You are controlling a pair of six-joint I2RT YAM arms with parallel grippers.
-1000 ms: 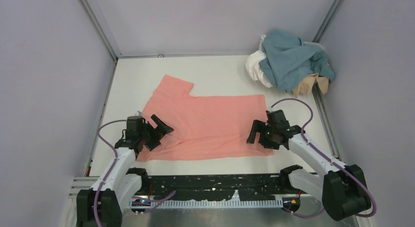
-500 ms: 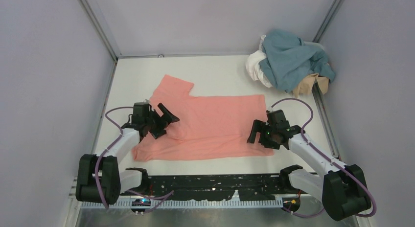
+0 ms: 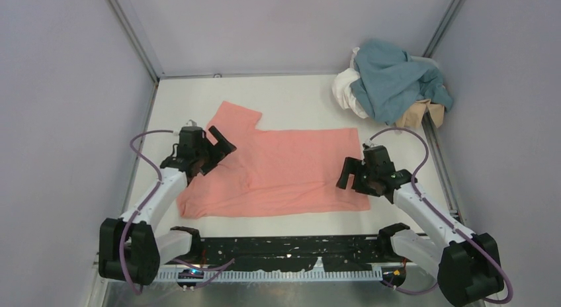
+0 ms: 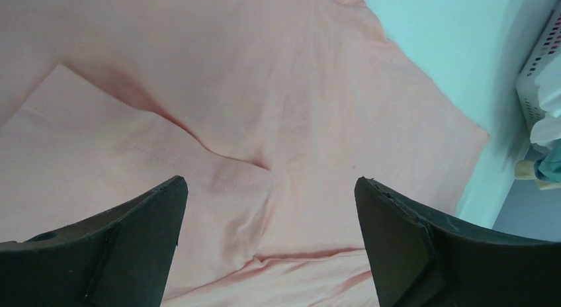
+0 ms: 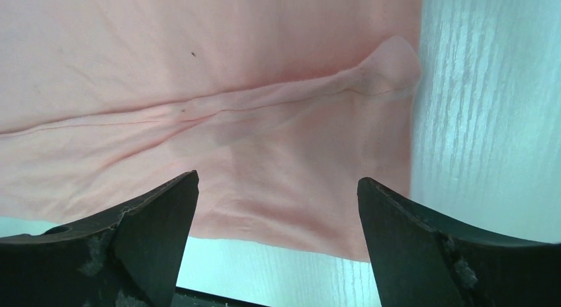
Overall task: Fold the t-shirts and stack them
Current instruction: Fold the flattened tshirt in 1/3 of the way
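A salmon-pink t-shirt [image 3: 291,171] lies spread flat on the white table, one sleeve pointing to the far left. My left gripper [image 3: 221,143] is open and empty above the shirt's left side; in the left wrist view [image 4: 270,182] it hangs over a folded-over sleeve [image 4: 132,155]. My right gripper [image 3: 352,182] is open and empty over the shirt's near right corner; in the right wrist view [image 5: 278,181] the shirt's hem [image 5: 284,214] lies between the fingers. The teal-blue shirt [image 3: 393,79], white shirt [image 3: 345,90] and tan shirt [image 3: 417,114] lie crumpled in a heap at the back right.
Grey walls close in the table [image 3: 298,92] on the left, far and right sides. A white mesh basket [image 4: 539,62] shows at the right edge of the left wrist view. A black rail [image 3: 284,247] runs along the near edge between the arm bases.
My left gripper has moved away from the near edge, along the shirt's left side toward the sleeve. The right gripper has barely shifted. Both stay open.
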